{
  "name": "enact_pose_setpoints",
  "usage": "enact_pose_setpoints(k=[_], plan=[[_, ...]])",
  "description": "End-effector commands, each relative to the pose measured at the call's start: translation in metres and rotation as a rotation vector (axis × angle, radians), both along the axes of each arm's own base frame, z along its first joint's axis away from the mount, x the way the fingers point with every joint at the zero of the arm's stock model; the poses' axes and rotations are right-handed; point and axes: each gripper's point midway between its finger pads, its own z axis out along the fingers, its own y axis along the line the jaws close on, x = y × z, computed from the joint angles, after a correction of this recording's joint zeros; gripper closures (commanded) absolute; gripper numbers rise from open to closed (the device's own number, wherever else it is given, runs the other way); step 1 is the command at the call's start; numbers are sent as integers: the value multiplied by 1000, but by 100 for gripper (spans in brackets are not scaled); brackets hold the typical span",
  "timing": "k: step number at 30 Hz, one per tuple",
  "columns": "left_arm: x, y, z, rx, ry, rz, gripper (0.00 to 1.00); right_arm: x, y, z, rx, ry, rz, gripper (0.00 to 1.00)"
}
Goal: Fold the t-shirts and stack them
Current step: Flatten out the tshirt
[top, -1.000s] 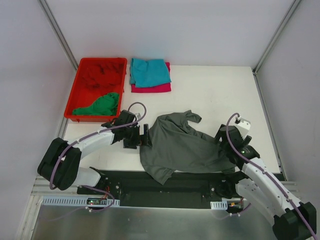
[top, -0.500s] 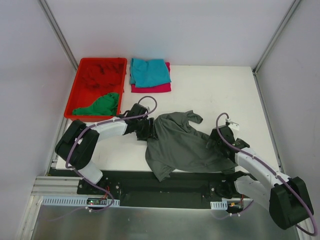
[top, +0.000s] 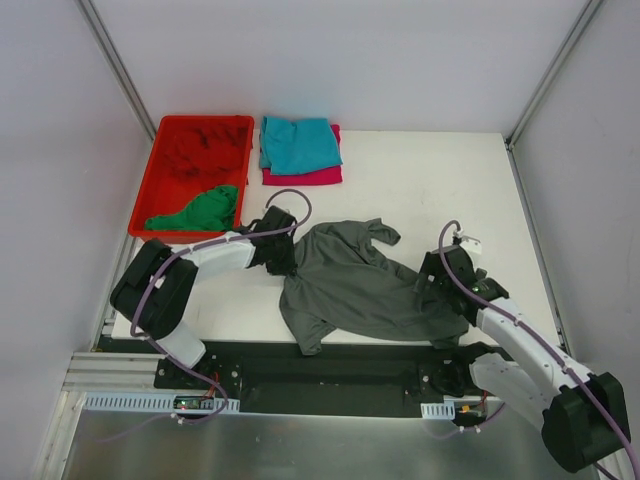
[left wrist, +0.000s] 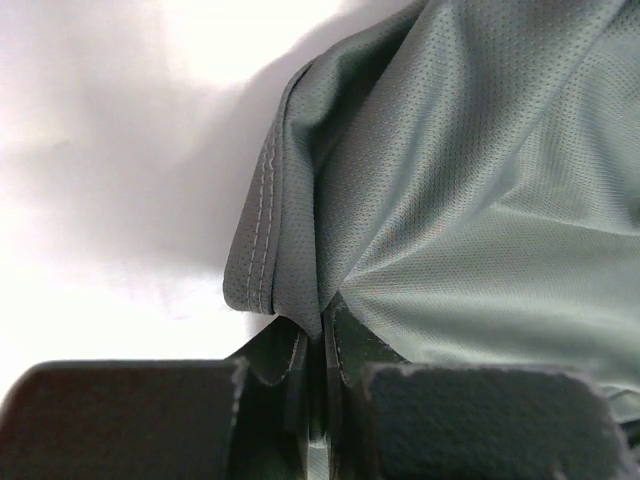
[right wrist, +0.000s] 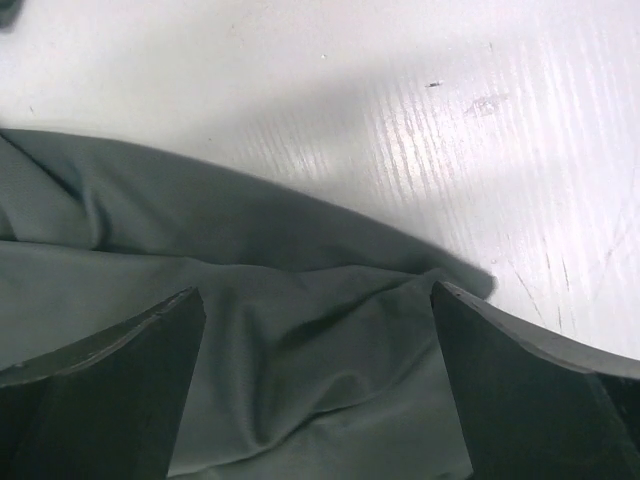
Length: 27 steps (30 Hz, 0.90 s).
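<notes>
The crumpled dark grey mesh t-shirt [top: 360, 285] lies just off the near right corner of the rigid red plastic bin [top: 143, 190]; the left gripper [left wrist: 322, 330] pinches its bin-side stitched hem [left wrist: 262, 215], probably to tug it flat, while the right gripper [right wrist: 315, 330] hovers spread over the edge farthest from the bin

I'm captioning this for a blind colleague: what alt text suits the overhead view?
A dark grey t-shirt lies crumpled at centre, the left gripper shut on its left edge, the open right gripper at its right edge. Behind, a folded teal t-shirt rests on a magenta t-shirt, beside a red bin holding a green t-shirt and a red t-shirt.
</notes>
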Motion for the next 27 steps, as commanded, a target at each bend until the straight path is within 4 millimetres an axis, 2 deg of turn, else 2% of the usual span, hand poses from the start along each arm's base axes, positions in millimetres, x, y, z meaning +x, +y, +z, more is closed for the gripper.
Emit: enact_pose_setpoints(k=[1, 6, 9, 10, 14, 17, 20, 24, 27], plan=[[-14, 57, -6, 219, -17, 112, 100, -12, -7, 8, -18, 11, 19, 2], [-26, 82, -11, 275, 5, 173, 100, -21, -18, 7, -50, 22, -12, 1], [-28, 85, -13, 285, 12, 174, 100, -20, -20, 6, -52, 16, -32, 1], [-28, 85, -13, 285, 12, 172, 100, -19, -20, 4, -54, 15, -38, 4], [-26, 81, -12, 274, 14, 157, 100, -1, -5, 2, -14, 0, 29, 8], [-27, 81, -13, 277, 21, 155, 100, 11, 4, -2, 0, 4, 74, 20], [-28, 82, -14, 277, 23, 154, 100, 20, 4, -11, -2, 25, 70, 33], [-28, 80, -12, 265, 18, 155, 100, 18, 4, -27, 14, 114, 55, 52], [-28, 80, -11, 267, 15, 153, 100, 17, 10, -31, 38, 143, 74, 71]])
